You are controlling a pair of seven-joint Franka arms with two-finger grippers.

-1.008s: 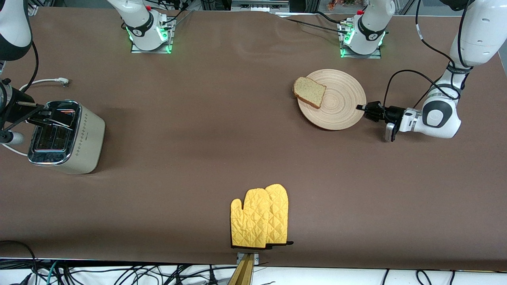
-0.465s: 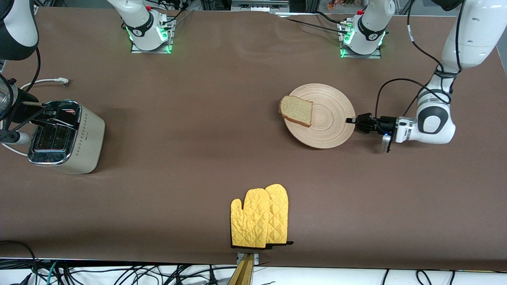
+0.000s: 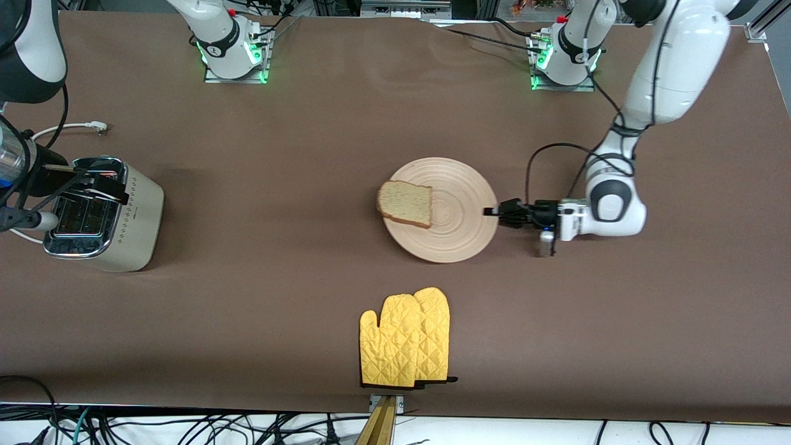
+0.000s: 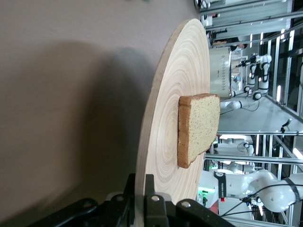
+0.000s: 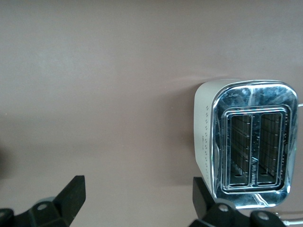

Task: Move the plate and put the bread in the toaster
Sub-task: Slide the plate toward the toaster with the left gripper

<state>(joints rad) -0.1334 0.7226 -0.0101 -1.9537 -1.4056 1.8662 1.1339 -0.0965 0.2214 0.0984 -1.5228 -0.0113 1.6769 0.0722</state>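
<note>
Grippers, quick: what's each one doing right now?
Left gripper: shut on the plate rim, bread riding on it.
Right gripper: open, over the toaster.

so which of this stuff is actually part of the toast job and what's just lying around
Part of the job:
- plate, gripped at its rim by the left gripper
- bread, lying on the plate
- toaster, at the right arm's end, both slots empty
- right gripper, open above the toaster

Lying about:
- yellow oven mitts, near the table's front edge
</note>
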